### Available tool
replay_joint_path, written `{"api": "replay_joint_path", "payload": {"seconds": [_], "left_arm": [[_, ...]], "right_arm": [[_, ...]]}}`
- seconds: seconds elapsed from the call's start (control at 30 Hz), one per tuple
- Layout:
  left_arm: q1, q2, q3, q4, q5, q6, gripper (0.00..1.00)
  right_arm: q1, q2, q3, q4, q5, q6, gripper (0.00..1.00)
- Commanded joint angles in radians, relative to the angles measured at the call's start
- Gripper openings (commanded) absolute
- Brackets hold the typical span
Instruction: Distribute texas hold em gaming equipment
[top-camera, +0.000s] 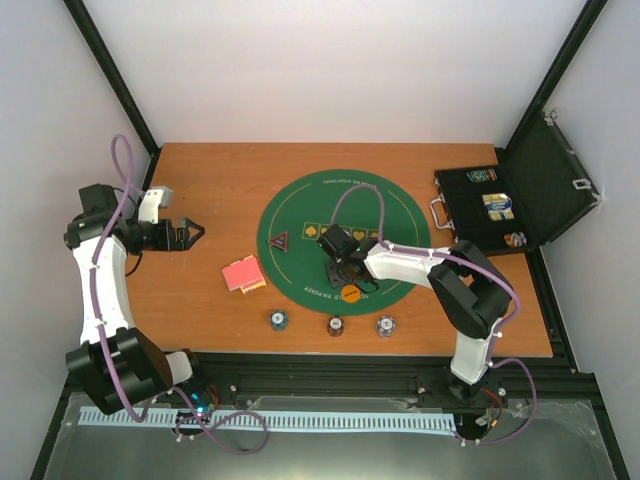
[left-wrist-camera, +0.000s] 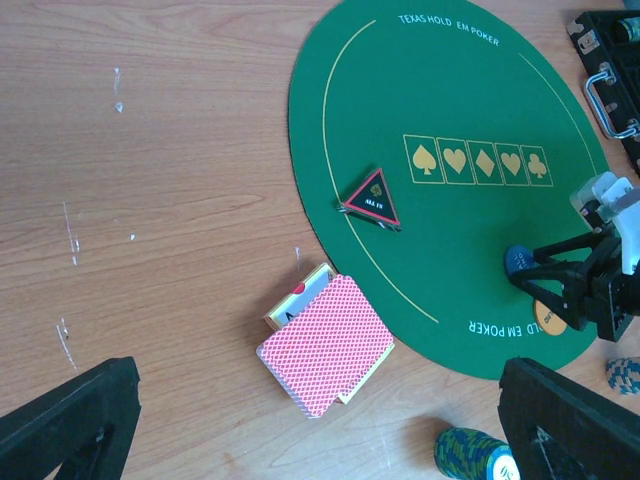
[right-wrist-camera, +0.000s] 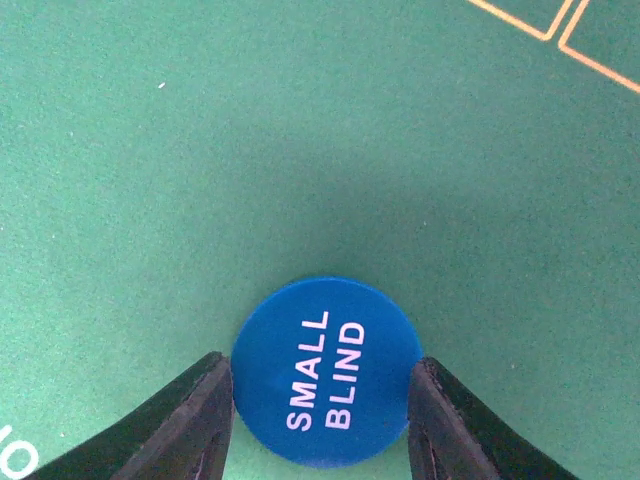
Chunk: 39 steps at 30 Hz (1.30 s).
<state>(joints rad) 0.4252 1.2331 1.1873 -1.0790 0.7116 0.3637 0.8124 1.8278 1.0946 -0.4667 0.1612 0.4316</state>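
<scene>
So, your right gripper (right-wrist-camera: 320, 362) has the blue button (right-wrist-camera: 325, 385) sitting flat between its fingers (left gripper (top-camera: 195, 234) is hanging spread wide).

White capitals, SMALL BLIND, sit on the blue round plastic marker button (right-wrist-camera: 325, 372), crisp in the right wrist view. Over on the big round green felt mat (left-wrist-camera: 440, 110), white lettering along the far rim spells TEXAS HOLD EM POKER, and EM POKER shows on the near rim. Five gold card outlines across its middle carry suit signs, spade first, club last. The red-edged black triangular marker button (left-wrist-camera: 371, 199) bears pale lettering, ALL IN. Something under the pink-red-backed playing cards (left-wrist-camera: 325, 345) shows a red mark.
</scene>
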Motion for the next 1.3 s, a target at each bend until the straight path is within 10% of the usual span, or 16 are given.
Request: {"api": "replay_joint_path", "payload": {"seconds": [0.0,0.37,0.53,0.77,1.27], "left_arm": [[-0.003,-0.013,0.052,-0.025,0.017,-0.005,1.0],[-0.003,-0.001,0.059,-0.027,0.008,-0.002,1.0],[-0.003,0.003,0.069,-0.036,0.002,0.012,1.0],[-0.003,0.002,0.073,-0.032,0.013,0.004,1.0],[-0.003,-0.013,0.079,-0.042,0.009,0.004,1.0]], "right_arm": [[-0.022,0.036,-0.017,0.008,-0.002,-0.005,0.49],[-0.07,0.071,0.071,-0.028,0.017,-0.073,0.45],[-0.058,0.031,0.113,-0.075,0.009,-0.072,0.73],[-0.014,-0.051,0.002,-0.035,-0.031,0.0,0.79],[0.01,0.005,-0.01,-0.013,0.007,0.026,0.49]]}}
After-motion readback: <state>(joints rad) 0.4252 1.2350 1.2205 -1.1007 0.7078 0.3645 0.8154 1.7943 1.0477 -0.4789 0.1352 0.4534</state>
